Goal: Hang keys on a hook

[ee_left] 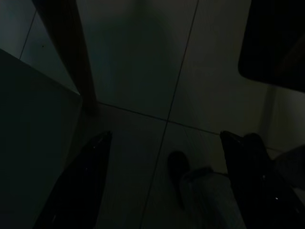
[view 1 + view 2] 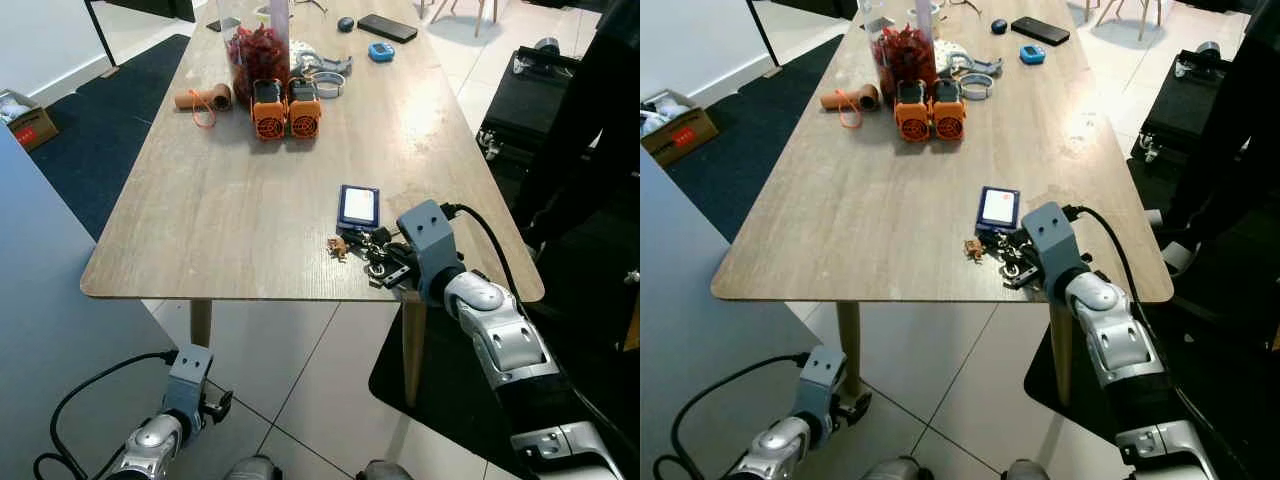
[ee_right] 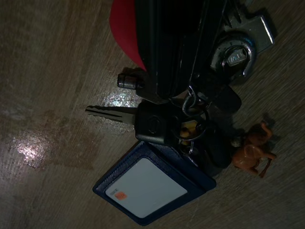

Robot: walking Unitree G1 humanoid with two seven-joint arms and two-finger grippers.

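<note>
The keys [image 2: 378, 255] lie in a bunch on the wooden table [image 2: 230, 210], close to its front right edge. A blue card holder [image 2: 358, 206] and a small orange figurine charm [image 2: 337, 246] are attached to them. My right gripper [image 2: 392, 265] rests down on the bunch. In the right wrist view its black fingers [image 3: 162, 52] press together over the key ring [image 3: 190, 102], with a silver key [image 3: 109, 113] and the card holder [image 3: 152, 183] spread on the wood. My left gripper [image 1: 167, 186] hangs open low over the floor tiles by the table leg [image 1: 71, 52].
Two orange devices [image 2: 285, 108], a jar of red pieces [image 2: 258, 50], a brown roll [image 2: 203, 98] and a phone [image 2: 387, 27] sit at the table's far end. A person in dark trousers [image 2: 600, 130] stands on the right. A grey panel [image 2: 40, 300] rises on my left.
</note>
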